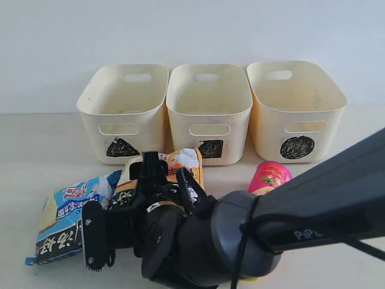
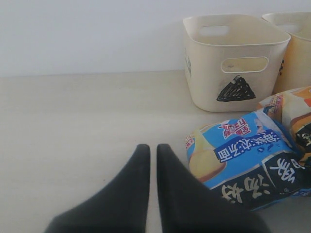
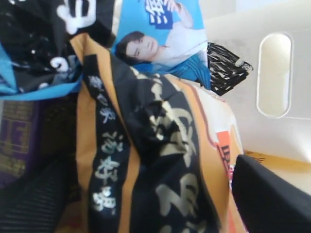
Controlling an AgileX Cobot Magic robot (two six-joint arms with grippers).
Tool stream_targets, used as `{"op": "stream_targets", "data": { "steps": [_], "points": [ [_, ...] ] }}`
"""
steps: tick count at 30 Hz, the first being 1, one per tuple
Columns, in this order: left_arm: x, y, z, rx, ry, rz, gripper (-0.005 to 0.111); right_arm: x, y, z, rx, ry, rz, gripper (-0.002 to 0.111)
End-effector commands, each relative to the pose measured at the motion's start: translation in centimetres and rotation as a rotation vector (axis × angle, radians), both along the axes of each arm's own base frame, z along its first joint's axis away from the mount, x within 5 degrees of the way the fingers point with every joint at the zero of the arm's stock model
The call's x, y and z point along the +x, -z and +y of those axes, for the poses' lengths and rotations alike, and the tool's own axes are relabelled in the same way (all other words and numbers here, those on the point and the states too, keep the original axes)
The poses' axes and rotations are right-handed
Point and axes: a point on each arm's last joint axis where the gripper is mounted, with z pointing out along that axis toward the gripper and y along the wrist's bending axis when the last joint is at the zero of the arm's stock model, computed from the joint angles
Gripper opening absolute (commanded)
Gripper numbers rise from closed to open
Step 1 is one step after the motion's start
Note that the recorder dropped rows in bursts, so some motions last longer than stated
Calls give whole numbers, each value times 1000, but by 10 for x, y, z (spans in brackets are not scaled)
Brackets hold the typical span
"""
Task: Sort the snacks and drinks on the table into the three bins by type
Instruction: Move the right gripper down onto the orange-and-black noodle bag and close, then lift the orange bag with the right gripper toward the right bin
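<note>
1. The orange bag (image 1: 180, 164) lies crumpled near mid-bench, a black band with pale characters running across it. Clock directions take 12 as the far wall in the exterior view. By that clock the bag sits just in front of the seam between two bins.
2. The right end effector (image 3: 143, 184) straddles this bag with its jaws set wide apart. One dark finger (image 3: 272, 199) is at one edge of the bag and the other side is in shadow. I cannot tell whether they pinch the bag or only flank it.
3. The blue bag (image 1: 63, 220) lies flat at the orange bag's 8 o'clock, and their edges meet in the left wrist view.
4. A strip of the purple carton (image 3: 12, 145) shows just beside the orange bag in the right wrist view, mostly hidden.
5. The pink tube (image 1: 269, 176) is at the orange bag's 3 o'clock, with its lower part covered by the right arm (image 1: 319, 205).
6. The bins stand in a row along the far side of the bench (image 1: 36, 150), side by side. The triangle bin (image 1: 123, 114) is at 11, the square bin (image 1: 207, 111) at 12 and the circle bin (image 1: 295, 111) at 1.
7. The left end effector (image 2: 151, 151) is closed, its fingers drawn to a thin slit. It hangs well above bare bench close by the blue bag, and is clear of the bag.
</note>
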Motion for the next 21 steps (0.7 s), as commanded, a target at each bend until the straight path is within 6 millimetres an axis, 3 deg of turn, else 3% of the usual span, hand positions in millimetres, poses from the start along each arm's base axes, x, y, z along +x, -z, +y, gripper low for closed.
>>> {"op": "stream_targets", "data": {
  "steps": [1,8,21],
  "points": [
    [0,1,0,-7,-1,0,4,6,0,-2,-15,19,-55,64],
    [0,1,0,-7,-1,0,4,6,0,-2,-20,9,-61,1],
    [0,1,0,-7,-1,0,4,-3,-17,7,-24,-6,-267,0]
  ]
}}
